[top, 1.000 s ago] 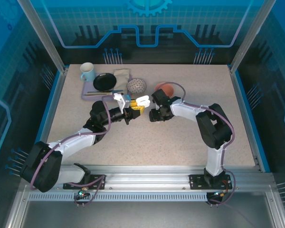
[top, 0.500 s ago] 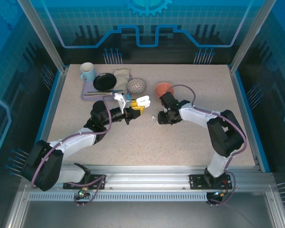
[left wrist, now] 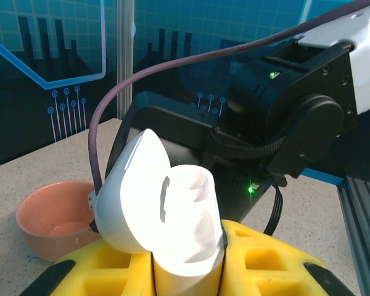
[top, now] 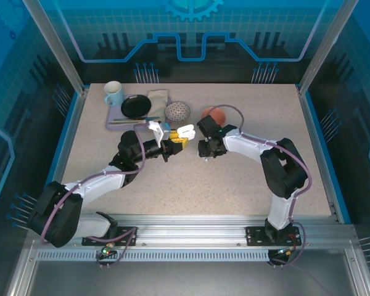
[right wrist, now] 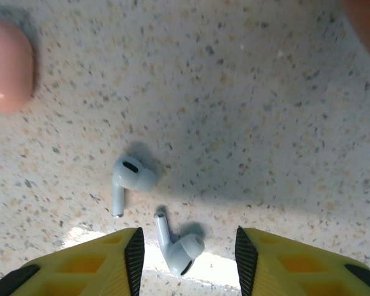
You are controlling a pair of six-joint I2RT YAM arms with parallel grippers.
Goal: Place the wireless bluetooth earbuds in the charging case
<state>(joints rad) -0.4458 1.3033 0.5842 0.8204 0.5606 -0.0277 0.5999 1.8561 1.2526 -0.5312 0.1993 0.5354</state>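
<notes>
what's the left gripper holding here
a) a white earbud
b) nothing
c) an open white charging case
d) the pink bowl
c: in the left wrist view the left gripper is shut on the white charging case, which stands open between its yellow fingers.

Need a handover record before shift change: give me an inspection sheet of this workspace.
Surface: speckled beige tabletop, no spills seen.
Job's things: two white stemmed earbuds lying on the tabletop; white plastic charging case, lid open.
Clutter: salmon-pink bowl, light-blue mug, black plate, beige cloth, patterned bowl.
Grippers: left gripper shut on the case; right gripper open above the earbuds.
Cables: purple cable along each arm.
Surroundings: blue-panelled enclosure walls.
</notes>
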